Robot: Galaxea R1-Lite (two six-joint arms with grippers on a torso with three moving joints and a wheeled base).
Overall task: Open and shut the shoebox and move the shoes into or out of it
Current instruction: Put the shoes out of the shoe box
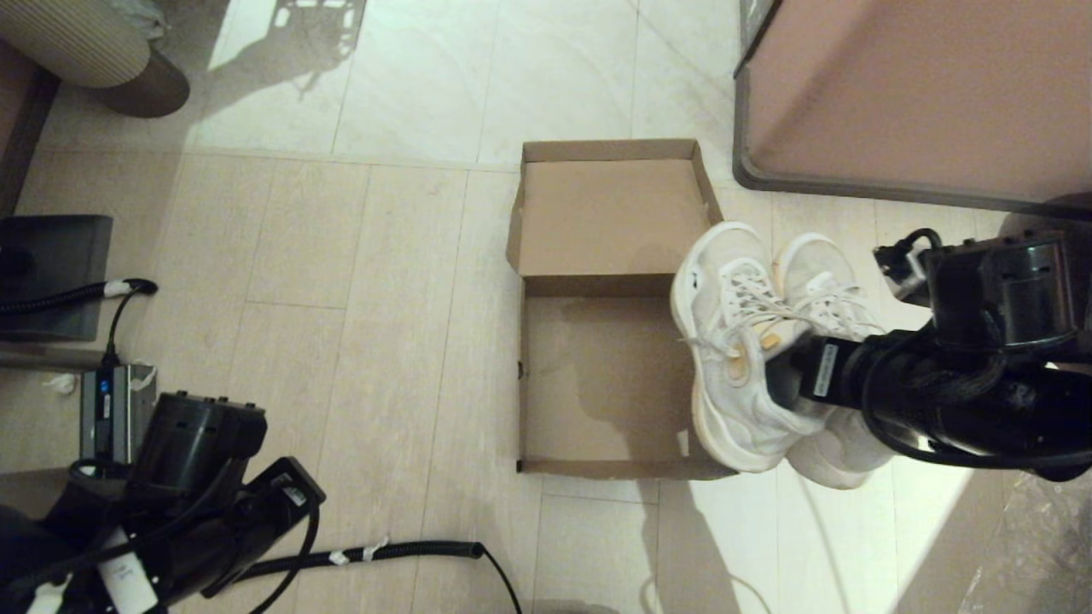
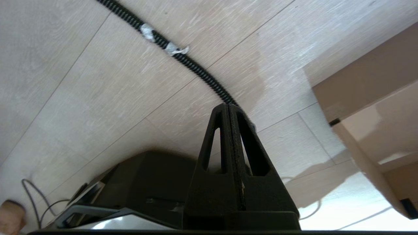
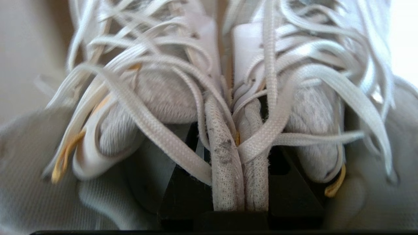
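Right gripper (image 3: pixel 233 182) pinching inner collars of 2 white lace-up sneakers (image 1: pixel 772 341) together, at right wall of open brown cardboard shoebox (image 1: pixel 601 375), nothing inside, left gripper (image 2: pixel 228 143) pressed together, parked low left.

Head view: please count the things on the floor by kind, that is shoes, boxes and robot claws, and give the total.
Shoes: 2, white, one beside the other, at the box's right edge
Box: 1, brown, lid open
Claws: 2, left claw parked, right claw shut on both shoes' inner collars
Total: 5
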